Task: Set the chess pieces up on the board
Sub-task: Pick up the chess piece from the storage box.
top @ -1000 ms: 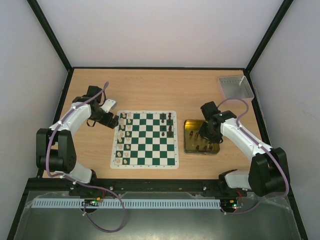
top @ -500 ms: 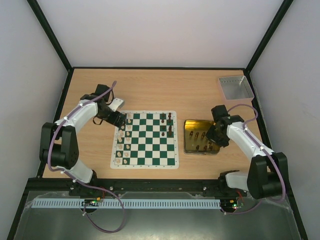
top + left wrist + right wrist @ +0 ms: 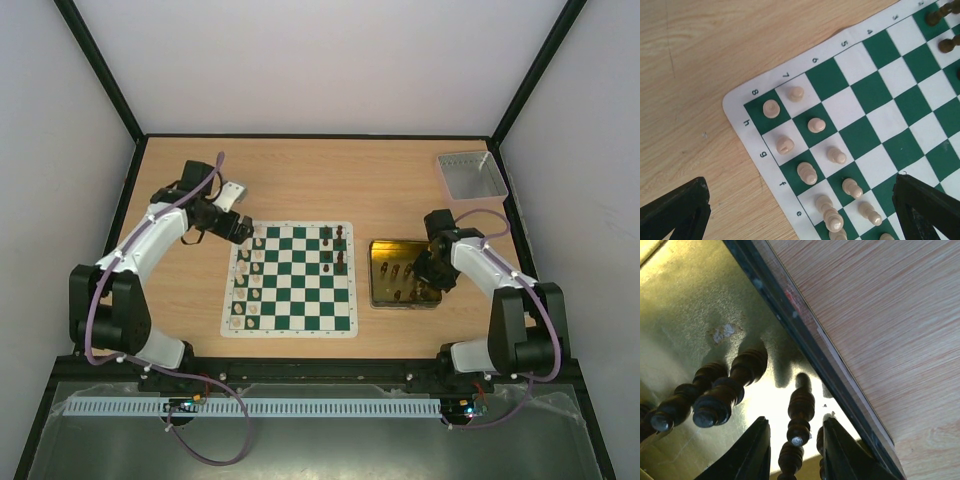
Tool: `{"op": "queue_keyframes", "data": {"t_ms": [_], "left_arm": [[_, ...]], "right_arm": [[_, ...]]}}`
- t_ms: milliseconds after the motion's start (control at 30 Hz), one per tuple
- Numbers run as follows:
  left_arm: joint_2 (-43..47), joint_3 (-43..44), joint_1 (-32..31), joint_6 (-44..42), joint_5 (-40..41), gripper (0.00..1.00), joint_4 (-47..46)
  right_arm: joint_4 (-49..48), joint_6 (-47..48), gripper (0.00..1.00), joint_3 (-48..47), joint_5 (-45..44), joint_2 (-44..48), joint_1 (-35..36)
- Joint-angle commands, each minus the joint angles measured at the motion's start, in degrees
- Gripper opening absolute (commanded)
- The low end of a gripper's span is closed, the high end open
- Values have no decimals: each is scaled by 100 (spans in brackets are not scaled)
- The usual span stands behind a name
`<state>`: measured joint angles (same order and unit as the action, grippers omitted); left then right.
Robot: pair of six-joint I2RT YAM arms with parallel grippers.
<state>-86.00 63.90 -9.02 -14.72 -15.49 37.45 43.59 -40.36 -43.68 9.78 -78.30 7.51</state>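
The green and white board point(image 3: 291, 281) lies at the table's middle. Cream pieces point(image 3: 247, 276) stand in two rows along its left side, and a few dark pieces point(image 3: 338, 241) stand at its far right. My left gripper point(image 3: 243, 231) hovers over the board's far left corner, open wide and empty; in the left wrist view point(image 3: 801, 212) the cream pieces point(image 3: 807, 172) stand below it. My right gripper point(image 3: 427, 272) is down inside the gold tin point(image 3: 381, 293). In the right wrist view it point(image 3: 796, 450) is open, with its fingers on either side of an upright dark piece point(image 3: 801, 411).
Several more dark pieces point(image 3: 722, 392) stand in the tin, whose dark rim point(image 3: 790, 315) runs close by the right finger. A grey tray point(image 3: 470, 175) sits at the far right corner. Bare wood surrounds the board.
My left gripper has moved right and a little farther away, over the board's far left corner. My right gripper has moved right inside the tin, towards its right rim.
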Motion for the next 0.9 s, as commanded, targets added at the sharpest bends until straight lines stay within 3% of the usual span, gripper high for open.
{"op": "queue_keyframes", "data": {"t_ms": [0, 200, 500, 633, 867], "left_arm": [[190, 143, 84, 35, -220, 99, -42], [396, 135, 220, 35, -359, 99, -113], [567, 237, 354, 15, -521, 99, -26], [637, 237, 390, -22, -521, 99, 6], [603, 229, 409, 15, -585, 99, -45]], "right_arm": [[-110, 89, 27, 26, -41, -101, -26], [-116, 124, 18, 53, -93, -141, -30], [-185, 180, 16, 118, -161, -275, -30], [-181, 145, 10, 109, -146, -296, -35], [264, 151, 3, -352, -268, -81, -30]]}}
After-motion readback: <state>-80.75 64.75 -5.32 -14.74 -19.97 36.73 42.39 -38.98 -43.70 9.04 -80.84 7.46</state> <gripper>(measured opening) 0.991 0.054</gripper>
